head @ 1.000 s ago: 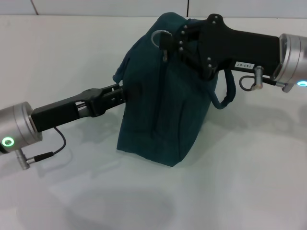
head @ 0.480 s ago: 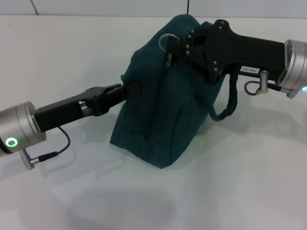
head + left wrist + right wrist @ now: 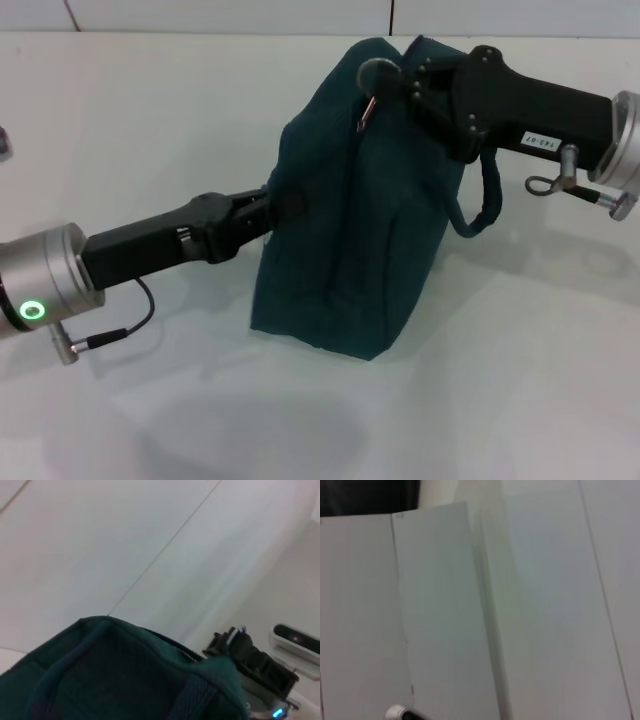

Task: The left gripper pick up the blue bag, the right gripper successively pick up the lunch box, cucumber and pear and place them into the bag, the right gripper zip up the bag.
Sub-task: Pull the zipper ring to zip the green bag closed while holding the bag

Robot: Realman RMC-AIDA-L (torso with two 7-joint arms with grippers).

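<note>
1. One bag (image 3: pixel 350 220), dark teal, upright on the white table (image 3: pixel 520 380), roughly mid-table; top edge close under the far wall line, base lower edge well back from the near edge.
2. Closed along the top as far as visible; ring zip pull (image 3: pixel 372 72) at the top ridge, a short metal tab hanging under it.
3. One loop handle (image 3: pixel 482 205) hanging down the bag's right side, free of the table; second handle seen only in the left wrist view (image 3: pixel 192 700), lying over the near top edge.
4. Two grippers. Left gripper (image 3: pixel 268 208) reaching in from the lower left, tip pressed into the bag's left side and closed on a fold of fabric there.
5. Right gripper (image 3: pixel 395 80) coming in from the upper right, tip at the top ridge right by the ring pull; fingers closed on the bag there.
6. Wide bare table in front of the bag and to its right below the right arm; also bare at the far left behind the left arm.
7. Lunch box, cucumber, pear: none visible outside the bag.
8. Right wrist view: pale panels and seams, a black area top left, a silver-and-black thing at the bottom edge.
</note>
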